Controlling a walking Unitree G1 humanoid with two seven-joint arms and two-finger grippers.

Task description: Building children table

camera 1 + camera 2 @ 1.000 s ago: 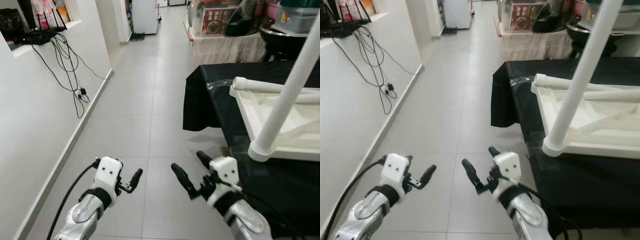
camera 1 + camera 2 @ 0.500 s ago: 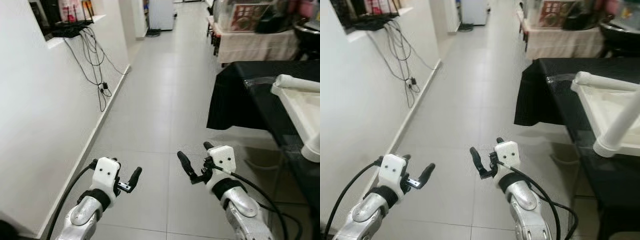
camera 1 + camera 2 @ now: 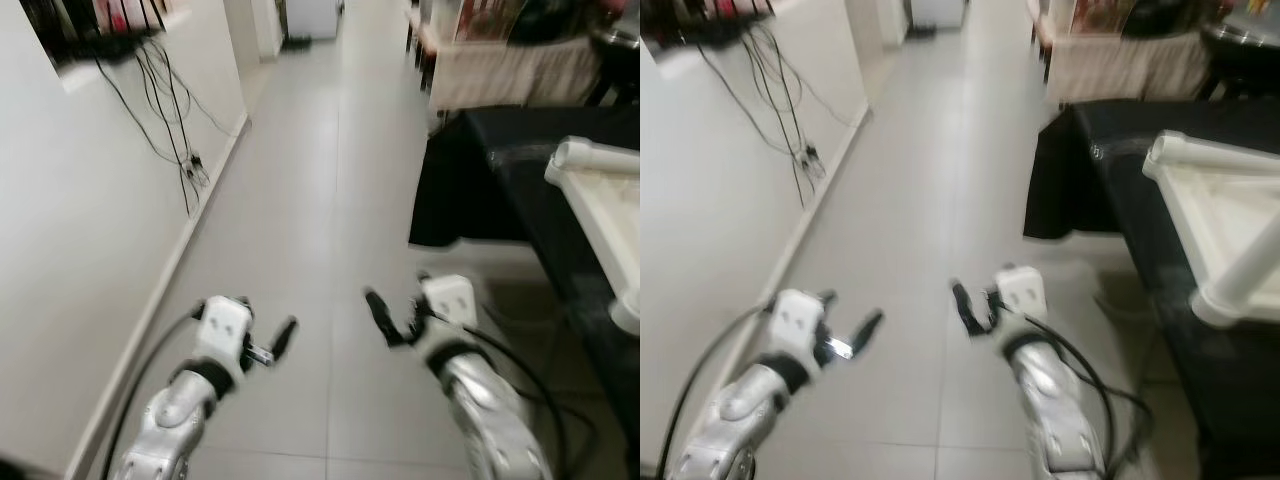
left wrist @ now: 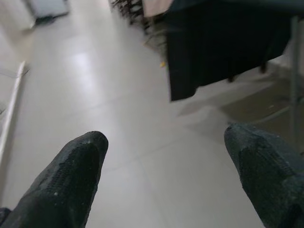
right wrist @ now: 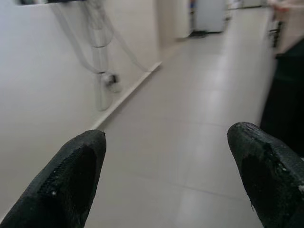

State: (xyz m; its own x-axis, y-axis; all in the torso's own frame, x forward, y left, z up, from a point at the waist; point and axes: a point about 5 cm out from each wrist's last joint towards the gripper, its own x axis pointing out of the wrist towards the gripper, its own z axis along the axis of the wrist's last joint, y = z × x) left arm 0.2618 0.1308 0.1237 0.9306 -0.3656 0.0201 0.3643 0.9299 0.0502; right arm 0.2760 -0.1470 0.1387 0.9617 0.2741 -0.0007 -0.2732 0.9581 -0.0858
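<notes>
Room: a narrow hallway with a pale grey tiled floor (image 3: 300,200) that ran from near to far; the head views were blurred.
Left side: a white wall (image 3: 70,230) with a light skirting board along its foot; a recessed shelf at the far left held dark items too blurred to name.
Cables: black cords (image 3: 170,110) hung from that shelf down the wall to a plug near the skirting.
Far end: a white appliance or door (image 3: 935,10) stood at the end of the hall; which one could not be told.
Far right: a low stand draped in light cloth (image 3: 500,80), with boxes on top too blurred to read.
Surface: a table under a black cloth (image 3: 1110,170) stood on the right, the cloth hanging down its far-left corner towards the floor.
Children table: the white children table (image 3: 1215,225) lay upside down on the black cloth at the right edge, one white leg (image 3: 1255,270) rising from its near corner and another lying along its far edge.
Left gripper: the left gripper (image 4: 166,185) was held out high over the bare tiles, fingers spread wide apart, gripping nothing.
Right gripper: the right gripper (image 5: 168,175) was held out beside it over the floor, left of the table and well apart from the children table, fingers equally wide apart and empty.
</notes>
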